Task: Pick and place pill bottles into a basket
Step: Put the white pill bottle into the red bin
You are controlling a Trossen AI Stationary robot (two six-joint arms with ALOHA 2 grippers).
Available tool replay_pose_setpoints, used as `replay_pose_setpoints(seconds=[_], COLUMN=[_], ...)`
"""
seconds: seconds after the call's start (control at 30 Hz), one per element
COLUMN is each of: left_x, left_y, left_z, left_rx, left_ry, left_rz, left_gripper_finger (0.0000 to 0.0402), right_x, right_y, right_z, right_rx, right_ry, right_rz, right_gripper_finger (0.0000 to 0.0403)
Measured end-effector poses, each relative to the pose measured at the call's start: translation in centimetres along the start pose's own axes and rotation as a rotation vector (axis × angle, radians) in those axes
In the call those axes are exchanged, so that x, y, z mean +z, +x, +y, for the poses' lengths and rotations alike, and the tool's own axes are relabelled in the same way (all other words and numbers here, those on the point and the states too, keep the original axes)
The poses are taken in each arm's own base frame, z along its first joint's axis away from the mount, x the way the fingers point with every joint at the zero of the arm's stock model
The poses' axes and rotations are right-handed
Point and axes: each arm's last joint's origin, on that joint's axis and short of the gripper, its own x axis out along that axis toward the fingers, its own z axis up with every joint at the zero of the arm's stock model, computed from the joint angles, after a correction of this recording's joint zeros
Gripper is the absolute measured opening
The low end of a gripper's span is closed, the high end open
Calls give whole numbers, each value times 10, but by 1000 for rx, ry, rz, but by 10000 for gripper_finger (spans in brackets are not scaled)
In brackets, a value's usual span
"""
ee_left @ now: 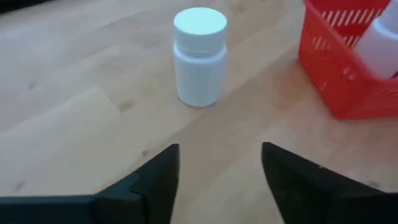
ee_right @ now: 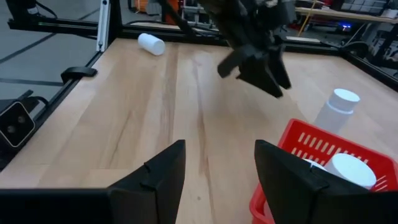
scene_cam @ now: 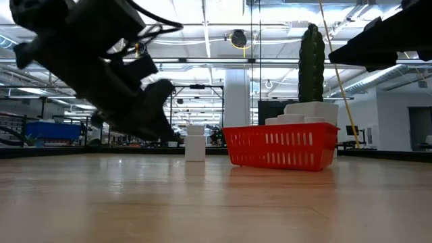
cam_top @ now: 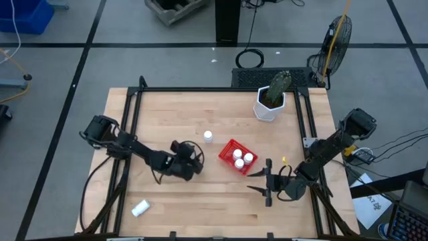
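A white pill bottle [ee_left: 199, 56] stands upright on its base on the wooden table, just left of the red basket [cam_top: 229, 148]. My left gripper [cam_top: 198, 155] hovers low on the near side of this bottle [cam_top: 208, 136], open, pointing at it and apart from it. Three bottles [cam_top: 239, 158] stand inside the basket [ee_right: 298, 146]. Another bottle [cam_top: 140, 208] lies on its side near the table's front left corner. My right gripper [cam_top: 262, 182] hangs open to the near right of the basket with nothing between its fingers.
A white pot with a green cactus [cam_top: 271, 100] stands at the table's far right. A black frame [cam_top: 200, 89] runs along the table's edges. Bare wood lies between the lying bottle and the basket.
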Motion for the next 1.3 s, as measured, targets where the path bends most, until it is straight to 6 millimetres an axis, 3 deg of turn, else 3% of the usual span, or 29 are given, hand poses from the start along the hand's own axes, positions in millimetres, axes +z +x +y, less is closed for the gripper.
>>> replay_pose_setpoints(seconds=[0.27,0.47,0.93,1.3], left_x=[7,7,-3,1], left_y=[26,42,80,88], left_z=[10,14,19,23], left_rx=[24,-26,-8,-7], left_ry=[51,70,81,104], left_rz=[-1,62,-5,-12], left_gripper_finger=[342,372,369,308], right_x=[2,2,1,2], right_y=[0,0,0,0], right_z=[0,0,0,0], right_rx=[4,4,6,6], right_ry=[16,18,22,27], right_rz=[-14,-15,-8,-12], right_gripper_finger=[183,183,183,183])
